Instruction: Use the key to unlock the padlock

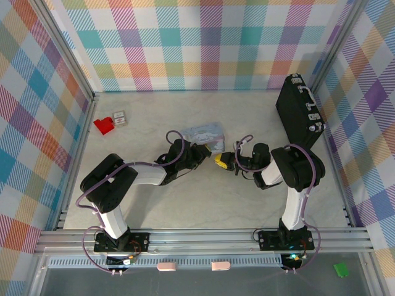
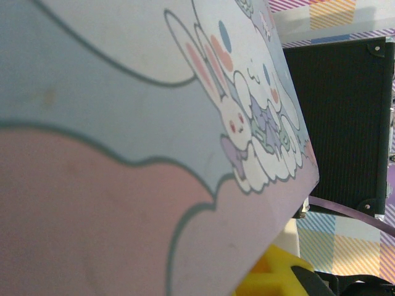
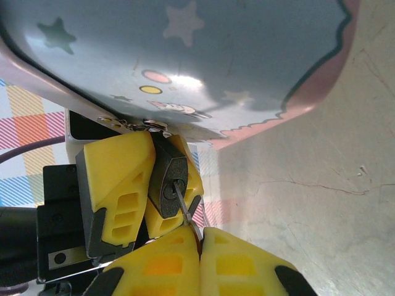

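In the right wrist view the padlock (image 3: pixel 166 182) is a small dark grey block hanging from the metal loops (image 3: pixel 148 126) at the rim of the pastel cartoon tin (image 3: pixel 185 61). The left gripper's yellow fingers (image 3: pixel 117 179) clamp it from both sides. A thin metal key (image 3: pixel 181 198) sticks into its keyhole, and my right gripper (image 3: pixel 200 237) is shut on the key's head. From above, the left gripper (image 1: pixel 208 154) and right gripper (image 1: pixel 223 162) meet tip to tip just below the tin (image 1: pixel 203 133). The tin's lid (image 2: pixel 154 154) blocks the left wrist view.
A black briefcase (image 1: pixel 300 111) lies at the back right, close to the right arm's elbow. A red plastic piece (image 1: pixel 103 126) and a small box (image 1: pixel 120 118) sit at the back left. Checkered walls enclose the table (image 1: pixel 185 203) on three sides.
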Controlling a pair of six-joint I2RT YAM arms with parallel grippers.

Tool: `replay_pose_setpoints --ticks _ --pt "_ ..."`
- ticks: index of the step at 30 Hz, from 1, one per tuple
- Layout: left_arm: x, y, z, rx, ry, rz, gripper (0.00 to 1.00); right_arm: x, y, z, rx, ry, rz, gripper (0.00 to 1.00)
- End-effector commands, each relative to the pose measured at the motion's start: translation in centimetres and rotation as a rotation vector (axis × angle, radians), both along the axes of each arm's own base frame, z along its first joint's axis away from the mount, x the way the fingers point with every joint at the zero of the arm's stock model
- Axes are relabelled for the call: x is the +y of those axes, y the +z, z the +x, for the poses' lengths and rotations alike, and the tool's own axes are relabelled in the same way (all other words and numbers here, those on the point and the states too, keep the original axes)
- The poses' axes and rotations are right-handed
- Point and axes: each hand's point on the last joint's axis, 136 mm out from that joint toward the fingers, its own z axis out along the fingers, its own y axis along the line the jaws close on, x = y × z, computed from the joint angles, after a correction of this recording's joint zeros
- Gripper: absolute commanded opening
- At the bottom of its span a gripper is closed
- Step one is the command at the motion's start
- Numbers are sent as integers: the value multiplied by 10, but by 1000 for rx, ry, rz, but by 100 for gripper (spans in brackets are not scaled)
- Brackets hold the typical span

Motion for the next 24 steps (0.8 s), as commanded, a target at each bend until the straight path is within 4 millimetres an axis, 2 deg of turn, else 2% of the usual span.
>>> replay_pose_setpoints --ticks 1,24 --pt "-64 52 -63 -45 -343 -163 0 10 24 23 -113 -44 46 0" --pt "-72 71 -69 -87 -380 -208 0 5 18 35 -9 -56 76 0"
